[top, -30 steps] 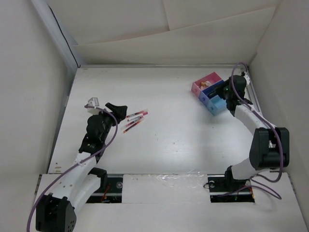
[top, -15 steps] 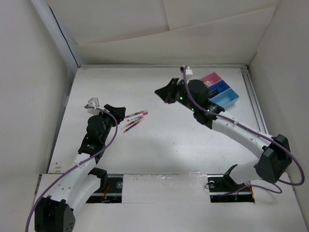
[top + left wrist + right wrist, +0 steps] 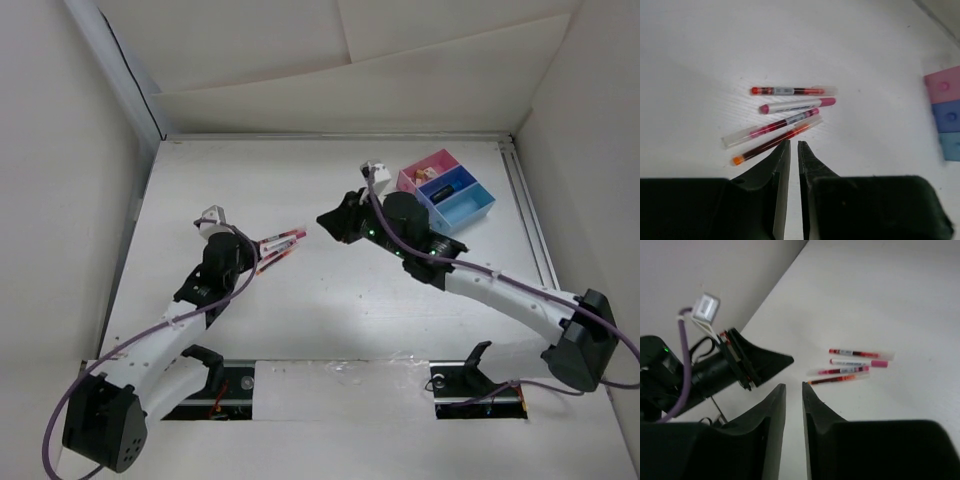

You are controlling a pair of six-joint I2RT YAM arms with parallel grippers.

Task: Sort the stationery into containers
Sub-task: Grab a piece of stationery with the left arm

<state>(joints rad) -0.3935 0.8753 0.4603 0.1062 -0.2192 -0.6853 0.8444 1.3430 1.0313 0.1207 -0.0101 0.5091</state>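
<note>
The left gripper (image 3: 794, 146) has moved right since half a second ago; its jaws sit almost pressed together with nothing between them, tips now just short of the orange-tipped pen (image 3: 775, 141); the four pens (image 3: 771, 127) lie unmoved on the white table (image 3: 715, 45); the right gripper (image 3: 794, 387), jaws likewise nearly together and empty, has dropped slightly nearer; the joined pink, dark blue and light blue trays (image 3: 470, 208) stay at far right.

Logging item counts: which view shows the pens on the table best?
Left wrist: the four pens lie mid-frame, close and sharp. Right wrist shows all four, smaller. Top external shows only a tiny reddish cluster.
</note>
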